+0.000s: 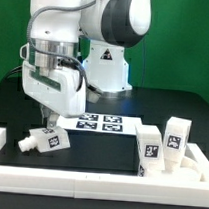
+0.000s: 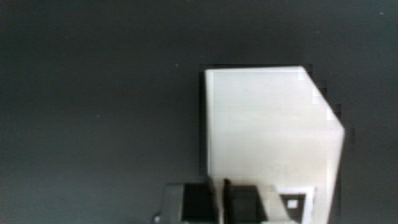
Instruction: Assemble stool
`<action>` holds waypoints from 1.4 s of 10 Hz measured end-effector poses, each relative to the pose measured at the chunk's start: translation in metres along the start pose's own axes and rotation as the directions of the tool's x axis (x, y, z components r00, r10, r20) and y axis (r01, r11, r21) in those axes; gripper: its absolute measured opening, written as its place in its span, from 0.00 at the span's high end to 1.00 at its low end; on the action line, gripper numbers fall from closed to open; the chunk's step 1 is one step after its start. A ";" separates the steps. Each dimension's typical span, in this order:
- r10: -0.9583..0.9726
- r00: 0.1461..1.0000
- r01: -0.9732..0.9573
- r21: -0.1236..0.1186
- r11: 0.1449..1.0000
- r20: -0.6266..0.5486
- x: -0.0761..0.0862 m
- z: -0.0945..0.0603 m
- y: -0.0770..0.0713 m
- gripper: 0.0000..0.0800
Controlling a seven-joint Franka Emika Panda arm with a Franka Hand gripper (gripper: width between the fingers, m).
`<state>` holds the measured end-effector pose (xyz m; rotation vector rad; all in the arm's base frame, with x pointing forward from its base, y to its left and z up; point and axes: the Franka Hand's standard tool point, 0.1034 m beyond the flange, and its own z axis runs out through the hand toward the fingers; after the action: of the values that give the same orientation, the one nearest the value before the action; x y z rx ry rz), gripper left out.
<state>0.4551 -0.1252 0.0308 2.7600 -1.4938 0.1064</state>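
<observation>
Seen bent low over a black bench (image 1: 97,197): a white arm (image 1: 66,40). Along the front edge, a long white frame rail (image 1: 78,174). Mid-bench, the marker board (image 1: 99,122). Toward the exterior view's right, an upright leg (image 1: 150,150) just beside a second upright leg (image 1: 176,137). Toward its left, a lying leg (image 1: 45,140). Just above that one, the tool (image 1: 45,117), pressed fully closed; not gripping anything.

The table (image 1: 12,107) is covered in a black, matt surface. The stool legs (image 1: 150,150) are seen as smooth white plastic with a dull finish, and black-and-white printed tags are fixed to them. The arm's casing (image 1: 68,20) is finished in glossy white, with light reflected on it. The marker board (image 1: 101,123) is shown flat and matt white.
</observation>
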 end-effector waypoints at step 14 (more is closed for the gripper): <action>0.067 0.997 -0.067 -0.004 0.998 0.032 0.008 0.014 0.004 0.19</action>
<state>0.4571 -0.1340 0.0175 2.7226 -1.5933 0.0606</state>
